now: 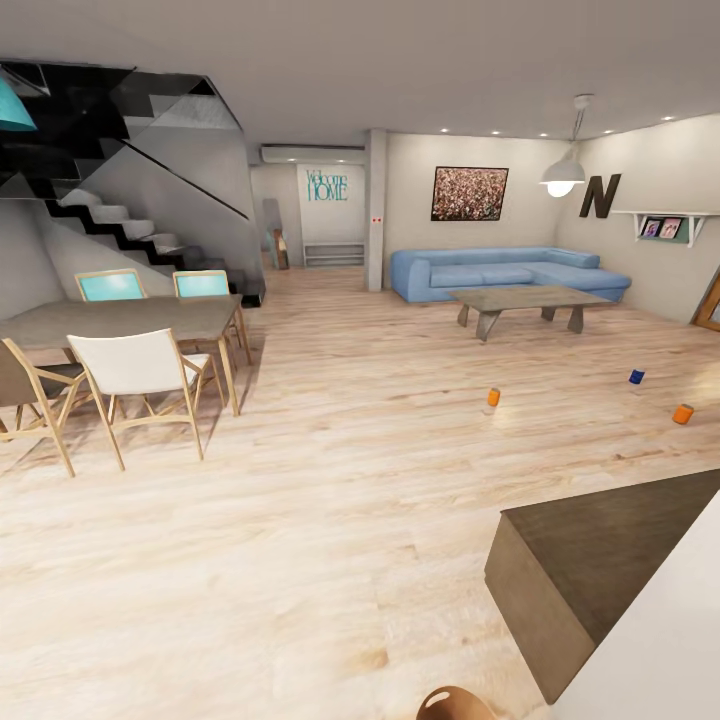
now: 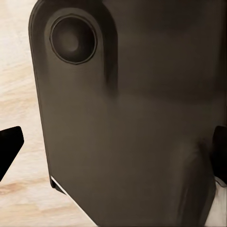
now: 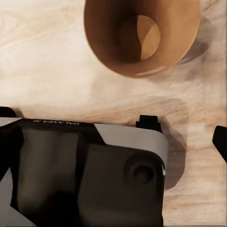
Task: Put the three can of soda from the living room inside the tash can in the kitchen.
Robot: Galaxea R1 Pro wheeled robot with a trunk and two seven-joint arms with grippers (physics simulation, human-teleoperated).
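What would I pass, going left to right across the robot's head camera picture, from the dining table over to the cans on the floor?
Dining table → orange can → coffee table → dark blue can → second orange can.

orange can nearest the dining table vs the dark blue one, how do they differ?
Colour: the orange can is orange, the blue can dark blue. Place: the orange can stands in open floor toward the dining table; the blue can stands further right and slightly further off, right of the coffee table. Both stand upright on the wood floor, similar in size.
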